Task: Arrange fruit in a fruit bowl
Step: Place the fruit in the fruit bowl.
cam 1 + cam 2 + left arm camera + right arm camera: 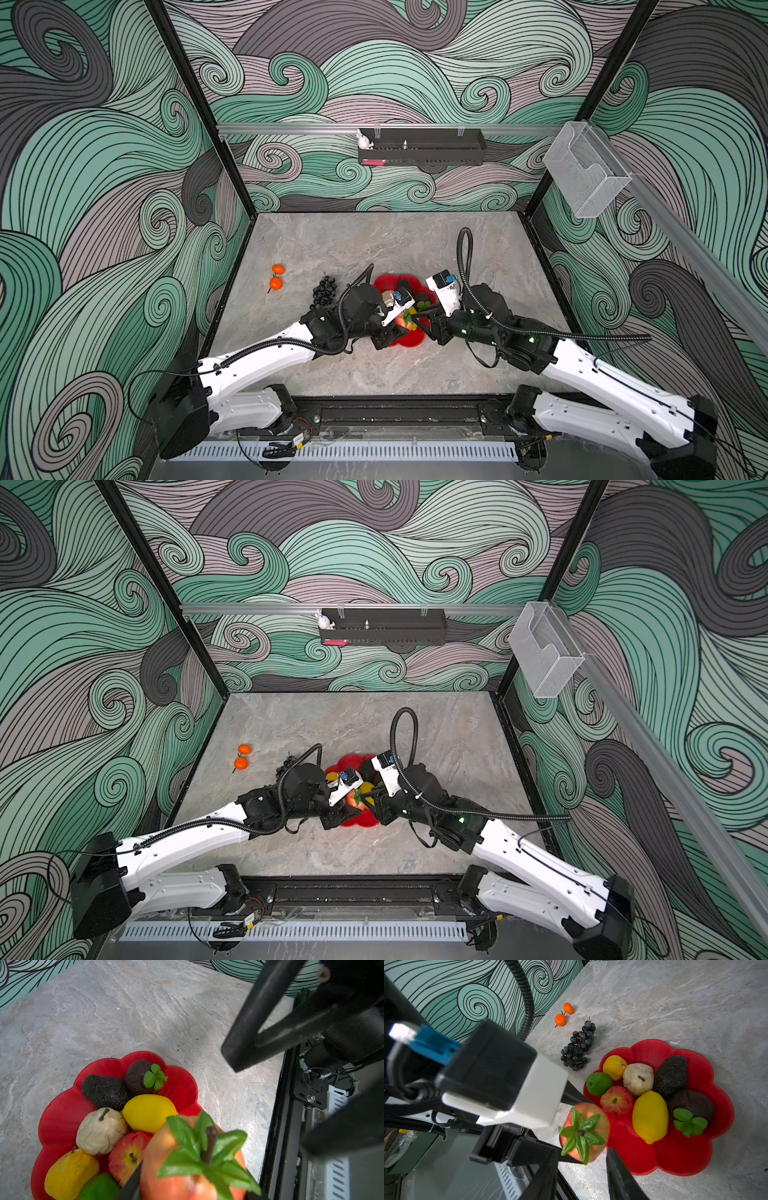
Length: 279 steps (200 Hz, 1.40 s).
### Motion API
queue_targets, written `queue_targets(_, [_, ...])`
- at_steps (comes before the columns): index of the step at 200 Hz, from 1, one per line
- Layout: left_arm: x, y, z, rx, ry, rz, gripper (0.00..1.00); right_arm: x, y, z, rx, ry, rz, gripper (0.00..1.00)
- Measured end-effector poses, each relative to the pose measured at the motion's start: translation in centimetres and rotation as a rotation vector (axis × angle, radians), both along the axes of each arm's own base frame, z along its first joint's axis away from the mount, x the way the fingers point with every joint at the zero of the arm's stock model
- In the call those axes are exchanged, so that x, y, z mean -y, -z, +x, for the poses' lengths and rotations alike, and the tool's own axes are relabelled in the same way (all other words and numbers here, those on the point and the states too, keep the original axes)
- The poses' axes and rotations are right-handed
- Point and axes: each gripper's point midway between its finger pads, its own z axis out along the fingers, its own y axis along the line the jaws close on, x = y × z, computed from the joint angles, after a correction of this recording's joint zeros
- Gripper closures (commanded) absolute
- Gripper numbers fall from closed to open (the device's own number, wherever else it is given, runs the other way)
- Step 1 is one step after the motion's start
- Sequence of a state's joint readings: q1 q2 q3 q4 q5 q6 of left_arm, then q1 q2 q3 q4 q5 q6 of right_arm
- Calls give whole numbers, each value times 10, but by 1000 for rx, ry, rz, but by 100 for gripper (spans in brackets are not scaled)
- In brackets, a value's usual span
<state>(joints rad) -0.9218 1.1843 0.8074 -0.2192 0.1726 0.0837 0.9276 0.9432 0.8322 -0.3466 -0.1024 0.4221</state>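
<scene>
The red scalloped fruit bowl [675, 1157] [411, 338] holds a lemon [650, 1115], a red apple [616, 1100], a beige lumpy piece [638, 1078], a lime [599, 1083], a smaller yellow fruit [614, 1067] and two dark pieces [105, 1091]. My left gripper [191, 1190] is shut on an orange-red fruit with a green leafy top [584, 1132] [187, 1167], held above the bowl's near rim. My right gripper [582, 1178] is partly open and closing just short of that fruit, with nothing between its fingers. A dark grape bunch [324, 291] and two small oranges [277, 276] lie on the table left of the bowl.
Both arms meet over the bowl, close to each other. A black wall tray [422, 151] hangs on the back wall and a clear mesh bin [586, 174] on the right wall. A black frame rail [288, 1126] runs along the table's front edge near the bowl.
</scene>
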Motion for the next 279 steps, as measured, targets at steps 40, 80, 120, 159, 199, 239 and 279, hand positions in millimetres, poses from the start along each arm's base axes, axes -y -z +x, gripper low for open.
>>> queue_targets(40, [4, 1, -5, -8, 30, -3, 58, -4, 5, 2, -13, -1, -6, 70])
queue_targets(80, [6, 3, -8, -13, 45, -1, 58, -6, 8, 2, -21, -1, -10, 75])
queue_targets(120, [6, 3, -8, -14, 49, -2, 58, -9, 9, 2, -28, -7, -5, 77])
queue_targets(159, [6, 3, -8, -14, 49, -2, 58, -14, 14, 2, -46, -12, -11, 80])
queue_targets(199, [7, 3, -10, -14, 55, -2, 58, -16, 18, 1, -61, -22, -16, 90])
queue_targets(239, [7, 3, -10, -13, 54, -2, 51, -16, 18, 0, -63, -24, -16, 99])
queue_targets(279, [5, 3, -6, -6, 30, 5, 36, -16, 18, 0, -59, -24, -17, 100])
